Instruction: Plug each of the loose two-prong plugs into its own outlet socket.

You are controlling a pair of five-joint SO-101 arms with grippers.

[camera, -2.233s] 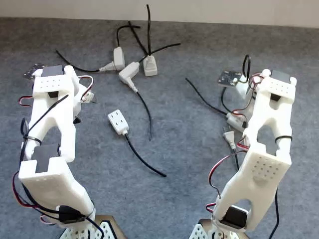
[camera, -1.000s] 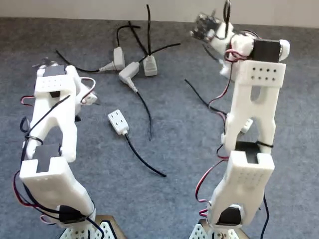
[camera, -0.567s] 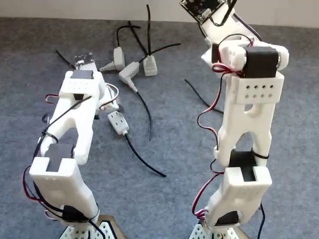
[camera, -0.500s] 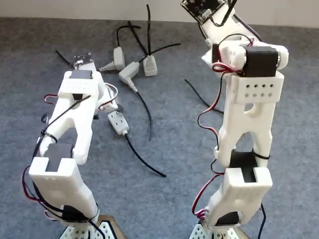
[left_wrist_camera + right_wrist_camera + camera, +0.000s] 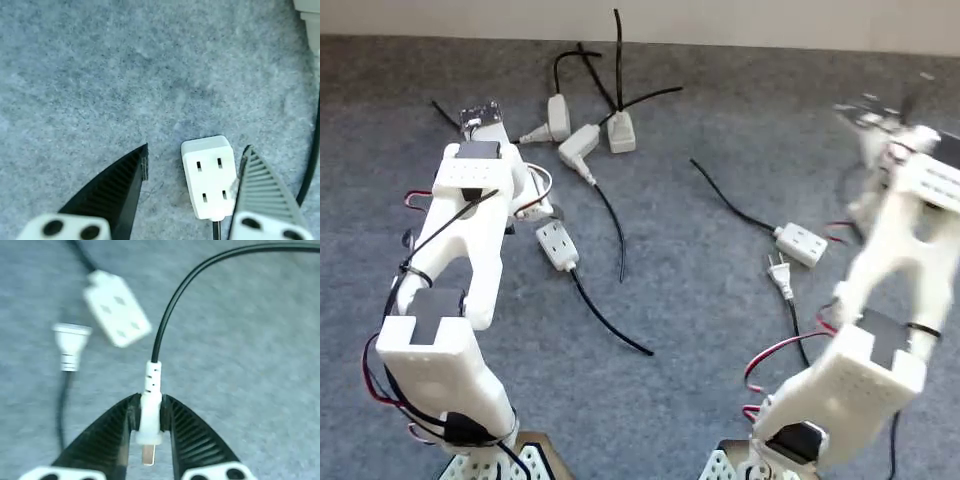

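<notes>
Carpet (image 5: 700, 330), grey, covers a table seen from above, with two white robot arms based at 6 o'clock. Left gripper (image 5: 196, 151) hangs low over a white socket block (image 5: 209, 177). Its jaws are spread wide, one finger on each side of the block, and hold nothing. The block lies near 9 o'clock from the table's middle, and its black lead trails toward 5 o'clock. Its two pairs of slots face up, empty.

Right gripper (image 5: 151, 401) is closed tight around the body of a white two-prong plug (image 5: 151, 375). A metal prong pokes back between the fingers toward the wrist, and the black cord (image 5: 200, 270) arches away in front.

A second socket block (image 5: 800, 243) lies at 3 o'clock, its slots seemingly empty. A loose plug (image 5: 779, 270) lies just beside it on its 7 o'clock side.

Toward 11 and 12 o'clock, three white pieces (image 5: 582, 140) lie close together with their cords fanned out. Whether any two are joined cannot be told.

Likely trouble from here:
- The held plug's prongs seem to point back at the wrist, so it may need turning or re-gripping before it can enter a slot.
- Either socket block looks light and unanchored, so a push from a plug could slide it across the carpet.
- The left jaws closing off-centre might twist their block.
- The stiff cord could drag the plug askew
</notes>
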